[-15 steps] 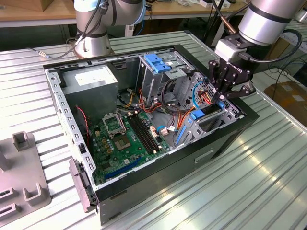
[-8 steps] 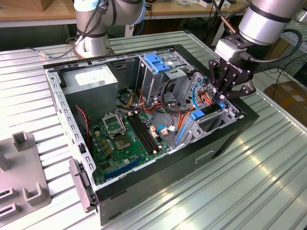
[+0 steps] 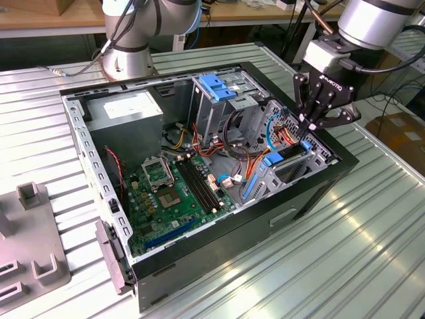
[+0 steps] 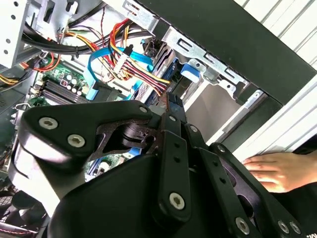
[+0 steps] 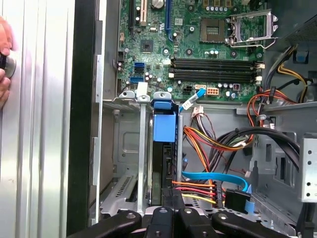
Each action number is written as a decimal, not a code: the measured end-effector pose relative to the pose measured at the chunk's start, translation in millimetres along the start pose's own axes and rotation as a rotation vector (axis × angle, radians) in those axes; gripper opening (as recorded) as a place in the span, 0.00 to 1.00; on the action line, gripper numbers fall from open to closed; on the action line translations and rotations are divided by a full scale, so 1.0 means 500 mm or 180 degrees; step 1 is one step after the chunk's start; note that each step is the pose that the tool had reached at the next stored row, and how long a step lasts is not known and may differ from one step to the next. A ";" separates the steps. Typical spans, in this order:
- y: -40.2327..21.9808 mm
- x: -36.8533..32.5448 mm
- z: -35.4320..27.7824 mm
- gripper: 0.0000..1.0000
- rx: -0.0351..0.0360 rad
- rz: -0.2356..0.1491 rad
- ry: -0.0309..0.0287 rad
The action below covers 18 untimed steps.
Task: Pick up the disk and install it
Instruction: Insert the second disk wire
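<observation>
Because the blue-framed grey metal disk (image 5: 163,148) stands edge-up in the grey steel drive cage (image 5: 126,148), the black gripper (image 3: 312,125) hangs directly above it, fingers pinched together and holding nothing.

The disk (image 5: 163,163) stands on edge in the metal drive cage (image 5: 126,148) inside the open computer case (image 3: 312,193), slid down into a slot between the cage's grey sheet-metal walls. In the first wrist view its bright blue plastic carrier shows as a rectangular tab at one end, with the dark edge of the drive body running from it. In the exterior view the blue carrier (image 3: 273,159) sits low in the cage, beside the bundle of coloured cables (image 3: 282,133).
</observation>
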<state>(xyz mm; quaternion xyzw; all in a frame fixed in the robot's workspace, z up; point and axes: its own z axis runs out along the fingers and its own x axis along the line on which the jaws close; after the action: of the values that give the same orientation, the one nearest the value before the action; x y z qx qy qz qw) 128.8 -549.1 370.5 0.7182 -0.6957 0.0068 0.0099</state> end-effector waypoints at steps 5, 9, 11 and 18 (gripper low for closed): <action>0.010 -0.002 -0.026 0.11 0.0000 0.0000 -0.0002; 0.010 -0.004 -0.056 0.11 0.0000 0.0000 -0.0002; 0.010 -0.008 -0.058 0.11 0.0000 0.0000 -0.0002; 0.009 -0.051 -0.061 0.11 -0.0008 0.0000 0.0013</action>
<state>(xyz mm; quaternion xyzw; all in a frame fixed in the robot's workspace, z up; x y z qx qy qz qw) 123.5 -523.0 400.5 0.7182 -0.6957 0.0074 0.0123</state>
